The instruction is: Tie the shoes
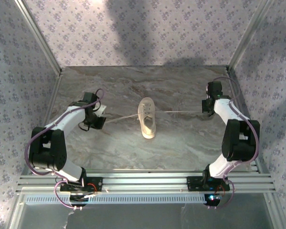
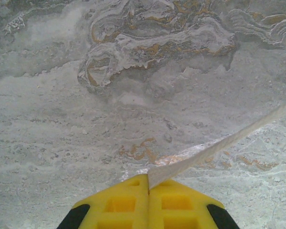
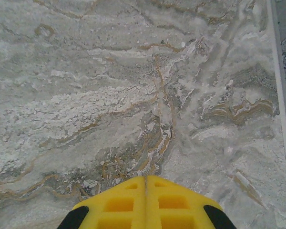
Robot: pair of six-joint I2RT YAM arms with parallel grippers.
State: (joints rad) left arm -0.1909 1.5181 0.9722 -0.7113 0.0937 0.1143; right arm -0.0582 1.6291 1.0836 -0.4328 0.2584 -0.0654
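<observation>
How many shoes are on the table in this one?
1. The cream sneaker lies mid-table, its left lace pinched in the left tool. Another could only be hidden beneath an arm.

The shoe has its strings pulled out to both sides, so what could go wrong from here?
1. The left lace and right lace run tight from the shoe. More pull from either arm could drag or tip it, since nothing pins it to the table.
2. The left lace is pinched right at the tips of the shut left jaws, so it might slip free.
</observation>
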